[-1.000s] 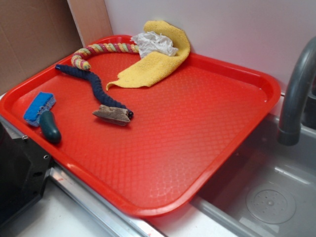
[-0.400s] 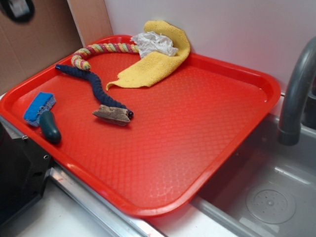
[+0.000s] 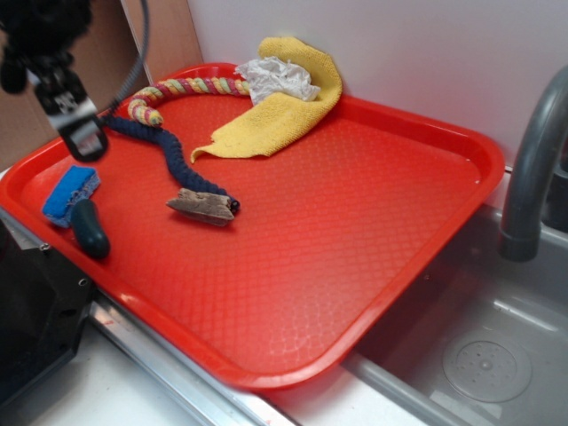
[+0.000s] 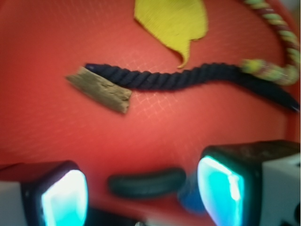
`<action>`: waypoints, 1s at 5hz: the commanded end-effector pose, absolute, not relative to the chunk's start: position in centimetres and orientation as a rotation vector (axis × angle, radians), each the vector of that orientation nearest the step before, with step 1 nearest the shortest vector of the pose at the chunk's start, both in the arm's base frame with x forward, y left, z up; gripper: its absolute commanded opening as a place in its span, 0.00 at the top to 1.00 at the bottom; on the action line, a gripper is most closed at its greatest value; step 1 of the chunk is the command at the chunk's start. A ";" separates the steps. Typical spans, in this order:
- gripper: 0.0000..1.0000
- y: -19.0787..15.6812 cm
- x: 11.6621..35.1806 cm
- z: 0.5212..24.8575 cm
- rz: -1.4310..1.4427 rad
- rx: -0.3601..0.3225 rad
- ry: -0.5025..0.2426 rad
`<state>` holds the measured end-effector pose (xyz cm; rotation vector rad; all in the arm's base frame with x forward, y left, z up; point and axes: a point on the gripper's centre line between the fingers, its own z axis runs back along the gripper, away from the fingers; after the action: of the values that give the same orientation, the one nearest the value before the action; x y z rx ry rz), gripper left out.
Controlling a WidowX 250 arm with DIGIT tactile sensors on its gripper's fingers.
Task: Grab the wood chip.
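Red plastic fills the exterior view: a tray [image 3: 373, 231] set beside a steel sink [image 3: 479, 355] with a grey tap [image 3: 531, 169]. The wood chip [image 3: 201, 206] lies flat on the tray's left half, touching the near end of a dark blue rope [image 3: 164, 151] that curves back toward a striped rope [image 3: 182, 91]. A yellow cloth [image 3: 275, 115] with a crumpled white wad [image 3: 277, 78] on it sits at the far edge. A blue sponge and a dark green, cucumber-like object lie near the tray's left rim. The gripper [image 3: 82, 133] hangs at upper left, above the sponge and well apart from the chip — from this angle its fingers cannot be read.

The wrist view — soft and blurred — looks down past two fingers [image 4: 63, 197], their inner faces glowing cyan, spread wide with nothing between them but the dark green object and part of the blue sponge on the tray below. Farther ahead the wood chip [image 4: 99, 89] lies against the end of the dark blue rope [image 4: 188, 77], with the corner of the yellow cloth [image 4: 171, 21] beyond.
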<state>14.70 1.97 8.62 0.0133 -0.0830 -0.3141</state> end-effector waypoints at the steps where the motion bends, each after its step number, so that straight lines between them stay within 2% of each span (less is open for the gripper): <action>1: 0.00 0.3 17.9 1.1 -0.538 0.101 -0.043; 2: 0.00 -1.2 18.1 -0.3 -0.596 0.110 -0.025; 3: 0.00 -3.0 18.7 0.9 -0.673 0.106 -0.111; 4: 0.00 -4.9 19.7 3.3 -0.760 0.092 -0.197; 5: 0.00 -5.6 19.7 3.4 -0.802 0.079 -0.177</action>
<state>19.14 -5.15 2.74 0.0744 -0.1466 -0.7800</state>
